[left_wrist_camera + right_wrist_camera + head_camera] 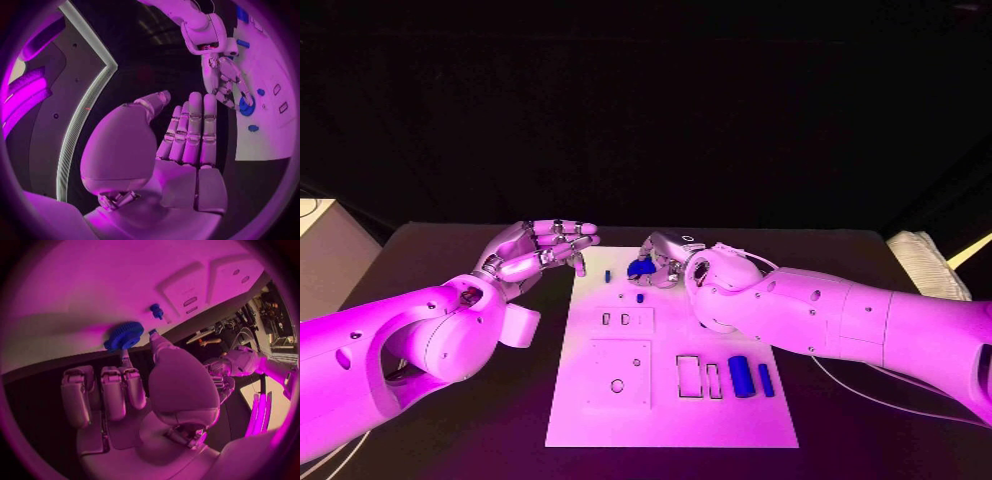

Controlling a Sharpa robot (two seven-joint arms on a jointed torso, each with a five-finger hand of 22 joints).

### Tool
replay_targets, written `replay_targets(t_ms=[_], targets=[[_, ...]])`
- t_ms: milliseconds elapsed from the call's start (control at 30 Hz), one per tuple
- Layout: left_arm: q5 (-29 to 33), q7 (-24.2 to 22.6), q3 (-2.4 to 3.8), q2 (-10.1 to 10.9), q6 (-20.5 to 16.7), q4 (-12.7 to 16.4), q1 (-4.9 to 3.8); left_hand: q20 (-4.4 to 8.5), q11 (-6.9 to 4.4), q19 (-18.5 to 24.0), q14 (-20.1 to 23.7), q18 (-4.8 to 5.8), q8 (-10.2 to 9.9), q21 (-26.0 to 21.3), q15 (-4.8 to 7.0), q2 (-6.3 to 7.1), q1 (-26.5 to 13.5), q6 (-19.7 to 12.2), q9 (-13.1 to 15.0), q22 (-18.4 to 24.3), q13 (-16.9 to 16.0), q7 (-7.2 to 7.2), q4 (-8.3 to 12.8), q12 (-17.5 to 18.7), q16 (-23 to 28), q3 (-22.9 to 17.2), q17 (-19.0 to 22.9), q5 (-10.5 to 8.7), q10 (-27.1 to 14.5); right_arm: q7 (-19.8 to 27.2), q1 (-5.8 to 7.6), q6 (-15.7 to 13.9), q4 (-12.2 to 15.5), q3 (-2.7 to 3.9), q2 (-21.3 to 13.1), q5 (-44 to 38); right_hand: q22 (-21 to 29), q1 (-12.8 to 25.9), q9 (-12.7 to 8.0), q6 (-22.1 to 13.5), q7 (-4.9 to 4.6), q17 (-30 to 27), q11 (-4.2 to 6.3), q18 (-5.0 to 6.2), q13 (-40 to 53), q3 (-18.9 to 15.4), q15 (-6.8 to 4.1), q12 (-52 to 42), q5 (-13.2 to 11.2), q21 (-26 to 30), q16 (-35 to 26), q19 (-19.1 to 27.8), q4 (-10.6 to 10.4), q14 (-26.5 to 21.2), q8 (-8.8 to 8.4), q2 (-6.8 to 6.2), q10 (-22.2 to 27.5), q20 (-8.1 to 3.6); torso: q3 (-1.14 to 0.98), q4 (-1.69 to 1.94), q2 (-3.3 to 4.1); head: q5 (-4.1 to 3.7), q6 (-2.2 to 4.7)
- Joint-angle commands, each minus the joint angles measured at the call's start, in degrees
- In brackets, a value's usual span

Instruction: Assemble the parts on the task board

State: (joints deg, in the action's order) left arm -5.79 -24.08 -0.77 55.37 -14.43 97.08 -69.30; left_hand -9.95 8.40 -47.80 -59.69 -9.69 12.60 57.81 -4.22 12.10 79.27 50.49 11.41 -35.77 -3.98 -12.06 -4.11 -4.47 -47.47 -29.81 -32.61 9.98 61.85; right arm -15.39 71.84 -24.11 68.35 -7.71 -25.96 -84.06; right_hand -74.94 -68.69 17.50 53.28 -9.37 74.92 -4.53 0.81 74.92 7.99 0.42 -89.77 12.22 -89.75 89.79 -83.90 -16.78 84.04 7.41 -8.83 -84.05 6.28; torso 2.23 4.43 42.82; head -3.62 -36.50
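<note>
Left arm reaching in, left hand (542,250) raised beside the board's far corner, palm inward, fingers (190,127) straight and together, holding nothing, right arm stretched forward, right hand (678,262) turned down, fingertips (125,359) pinching a blue gear (124,335)

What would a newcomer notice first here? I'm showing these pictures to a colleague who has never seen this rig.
First the right hand at the far end of the white board, its fingers at a blue gear; whether they grip it is unclear. Next the left hand, raised beside the board's far left corner, holding nothing. Then two blue bars lying side by side on the board's near right part.
</note>
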Motion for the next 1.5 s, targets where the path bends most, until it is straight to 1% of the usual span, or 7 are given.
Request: replay_targets(t_ms=[33,567,733,900,1100,1200,1500], targets=[[-0.29,-0.2,0.04,-0.01,0.88,0.05,-0.08,-0.06,0.12,0.5,0.41,-0.8,0.12,0.36,-0.04,-0.07,-0.72,0.0,0.06,-0.07,-0.08,-0.2,-0.04,0.2,-0.39,-0.33,-0.04,-0.23,0.24,0.58,-0.47,3.89,0.07,-0.34,-0.32,0.86,-15.06,0.29,0.17,0.37,0.09,15.08,-0.07,-0.81,15.08,-0.13,0.05,-0.23,0.33,-0.25,0.21,-6.1,0.02,5.96,0.18,0.73,-5.95,0.17,-0.08,-0.03,0.0,0.04,0.0],[-0.29,-0.21,0.04,0.11,0.84,-0.11,-0.07,-0.08,0.16,0.62,0.47,-0.8,0.07,0.5,-0.06,-0.08,-0.8,-0.1,0.07,-0.14,-0.06,-0.23,-0.05,0.26,-0.48,-0.38,-0.01,-0.23,0.12,0.53,-0.47,0.01,3.07,-0.36,-3.49,-0.27,-15.06,-0.19,0.26,0.77,0.27,15.08,0.1,-0.81,15.08,0.79,-0.09,-0.23,2.48,-0.25,0.21,-6.1,0.47,5.96,0.15,0.9,-5.95,0.05,-0.11,-0.06,0.02,0.1,0.0],[-0.29,-0.23,0.04,0.21,0.81,-0.2,-0.07,-0.09,0.2,0.68,0.51,-0.8,0.02,0.56,-0.08,-0.05,-0.82,-0.2,0.06,-0.17,-0.04,-0.28,-0.04,0.32,-0.51,-0.38,0.01,-0.23,0.01,1.83,-0.32,-5.78,6.44,-0.26,-6.9,-0.31,-15.06,-0.48,0.29,0.87,0.31,15.08,0.14,-0.81,15.08,0.98,-0.12,-0.23,2.68,-0.25,0.21,-6.1,0.53,5.96,0.17,0.81,-5.95,0.03,-0.08,-0.15,-0.03,0.12,0.05],[-0.29,-0.26,0.03,0.28,0.83,-0.42,-0.06,-0.09,0.2,0.68,0.51,-0.8,0.02,0.56,-0.08,-0.05,-0.82,-0.2,0.06,-0.17,-0.04,-0.28,-0.04,0.32,-0.51,-0.38,0.01,-0.23,0.01,6.05,0.8,-10.22,9.81,0.01,-12.27,3.53,-15.06,-2.89,0.32,1.04,0.33,15.08,0.19,-0.81,15.08,2.79,-0.22,-0.23,5.24,-0.25,0.21,-6.1,1.04,5.96,-0.03,0.1,-5.95,-0.09,-0.17,-0.41,-0.21,0.07,0.31],[-0.29,-0.29,0.02,0.24,0.97,-0.83,-0.06,-0.1,0.22,0.71,0.53,-0.8,-0.01,0.6,-0.1,-0.04,-0.82,-0.25,0.06,-0.19,-0.03,-0.3,-0.02,0.34,-0.54,-0.39,0.02,-0.23,-0.06,14.68,2.23,-5.36,13.11,0.13,-19.27,12.38,-14.28,-8.23,0.3,1.06,0.13,15.08,0.03,-0.58,15.08,5.14,-0.13,-0.23,0.39,0.47,0.21,-5.61,3.41,5.96,-0.44,-1.03,-5.95,-0.02,-0.57,-1.02,-0.42,0.15,0.52],[-0.29,-0.33,0.02,0.13,1.18,-1.0,-0.06,-0.11,0.22,0.73,0.54,-0.79,-0.01,0.62,-0.1,-0.03,-0.82,-0.26,0.06,-0.21,-0.02,-0.29,-0.01,0.35,-0.55,-0.4,0.03,-0.23,-0.07,18.83,2.59,-2.02,13.95,0.13,-22.46,15.71,-14.65,-10.07,0.34,1.35,0.12,15.08,0.02,-0.69,15.08,5.74,-0.14,-0.23,-0.28,0.12,0.21,-5.84,4.55,5.96,-0.4,-1.68,-5.95,-0.02,-0.77,-1.28,-0.46,-0.16,0.64],[-0.29,-0.38,0.0,-0.28,1.55,-1.67,-0.04,-0.11,0.22,0.73,0.54,-0.79,-0.01,0.62,-0.1,-0.03,-0.82,-0.26,0.06,-0.21,-0.02,-0.29,-0.01,0.35,-0.55,-0.4,0.03,-0.23,-0.07,23.58,2.75,4.21,11.4,-0.06,-27.88,18.43,-14.95,-13.73,0.21,1.26,-0.09,15.08,-0.16,-0.78,15.05,6.88,-0.03,-0.2,-1.44,-0.15,0.21,-6.03,6.94,5.96,-0.76,-2.89,-5.92,0.07,-1.32,-1.73,-0.55,-0.4,0.58]])
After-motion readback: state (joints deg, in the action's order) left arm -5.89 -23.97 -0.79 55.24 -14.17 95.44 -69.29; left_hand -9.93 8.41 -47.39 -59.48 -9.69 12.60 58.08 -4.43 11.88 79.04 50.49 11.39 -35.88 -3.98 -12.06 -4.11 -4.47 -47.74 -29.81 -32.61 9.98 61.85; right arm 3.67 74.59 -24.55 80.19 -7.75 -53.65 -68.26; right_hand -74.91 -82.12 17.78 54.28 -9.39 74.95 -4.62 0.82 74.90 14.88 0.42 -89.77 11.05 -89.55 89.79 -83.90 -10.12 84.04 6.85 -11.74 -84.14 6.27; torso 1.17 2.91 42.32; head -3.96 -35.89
